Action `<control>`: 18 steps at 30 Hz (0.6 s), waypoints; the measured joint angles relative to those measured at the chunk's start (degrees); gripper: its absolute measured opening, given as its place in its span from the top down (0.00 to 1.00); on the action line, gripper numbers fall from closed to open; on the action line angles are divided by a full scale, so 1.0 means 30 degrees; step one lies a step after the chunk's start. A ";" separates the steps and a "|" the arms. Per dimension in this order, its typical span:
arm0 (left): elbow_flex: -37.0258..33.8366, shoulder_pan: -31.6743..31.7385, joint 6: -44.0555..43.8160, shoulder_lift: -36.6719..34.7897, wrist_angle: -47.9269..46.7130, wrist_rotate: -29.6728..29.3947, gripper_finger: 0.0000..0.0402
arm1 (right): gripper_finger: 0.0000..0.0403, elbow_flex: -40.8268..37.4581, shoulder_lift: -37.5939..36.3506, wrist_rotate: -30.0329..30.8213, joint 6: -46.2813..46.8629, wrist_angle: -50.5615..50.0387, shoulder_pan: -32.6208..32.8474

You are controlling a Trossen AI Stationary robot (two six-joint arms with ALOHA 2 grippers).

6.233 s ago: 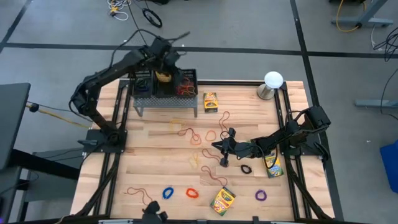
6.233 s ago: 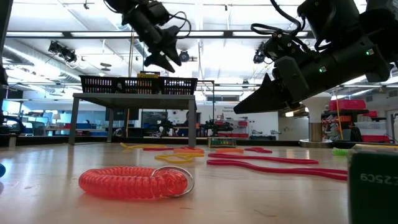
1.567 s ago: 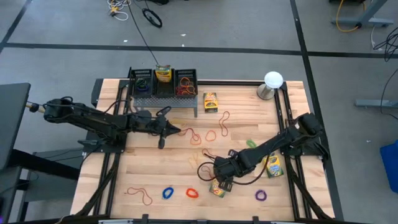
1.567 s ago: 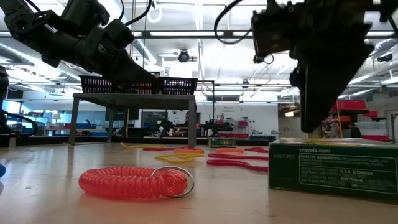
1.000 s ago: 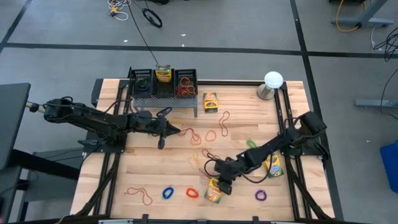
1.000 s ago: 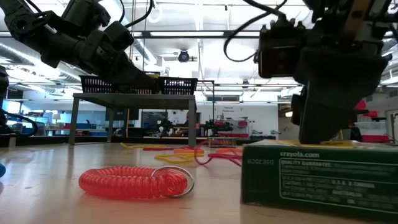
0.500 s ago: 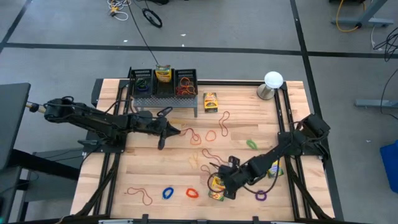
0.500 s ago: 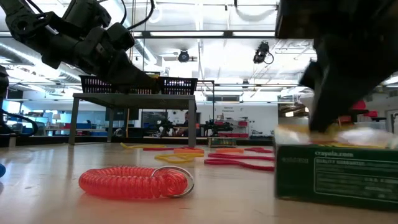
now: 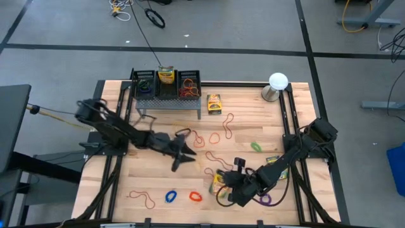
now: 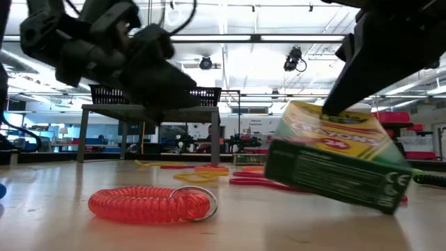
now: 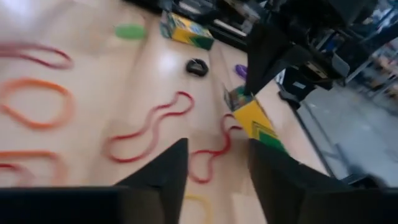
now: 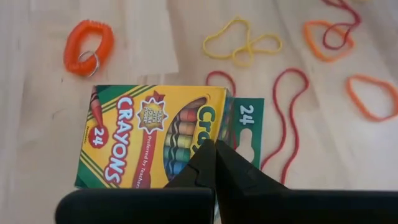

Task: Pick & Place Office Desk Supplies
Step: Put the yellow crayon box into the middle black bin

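The right gripper, fingers pinched fully together on the top edge of the yellow-and-green cardboard crayon box, has it tilted up on one edge; lift slowly, since so thin a pinch could let it swing. Its face reads "CRAYONS", "24". The left gripper, fingers apart and empty, hangs over red rubber-band loops.

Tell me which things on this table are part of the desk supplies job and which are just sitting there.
Part of the job:
- crayon box at the shut right gripper
- second crayon box by the black mesh organizer
- loose rubber bands, for example a red one
- red coil wristband

Just sitting there:
- white ball on its metal base
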 joint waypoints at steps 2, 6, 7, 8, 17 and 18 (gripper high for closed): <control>0.1108 -0.0432 -0.1095 0.1408 0.0046 -0.0039 0.50 | 1.00 0.0000 0.0000 0.0384 -0.0059 0.0061 0.0069; 0.3063 -0.1148 -0.2080 0.3865 0.0039 -0.0030 0.39 | 1.00 0.0000 0.0000 0.1274 -0.0082 0.0061 0.0079; 0.3500 -0.1285 -0.2146 0.4382 0.0025 -0.0023 0.37 | 1.00 0.0000 0.0000 0.1460 -0.0131 0.0064 0.0079; 0.3901 -0.1402 -0.2211 0.4836 0.0008 -0.0022 0.36 | 1.00 0.0000 0.0000 0.1571 -0.0170 0.0077 0.0079; 0.6603 -0.1917 -0.2222 0.7183 0.0060 0.0095 0.33 | 1.00 0.0007 -0.0007 0.1884 -0.0401 0.0593 0.0064; 0.6770 -0.1917 -0.2222 0.7311 0.0021 0.0086 0.33 | 1.00 0.0007 -0.0007 0.1899 -0.0518 0.0771 0.0064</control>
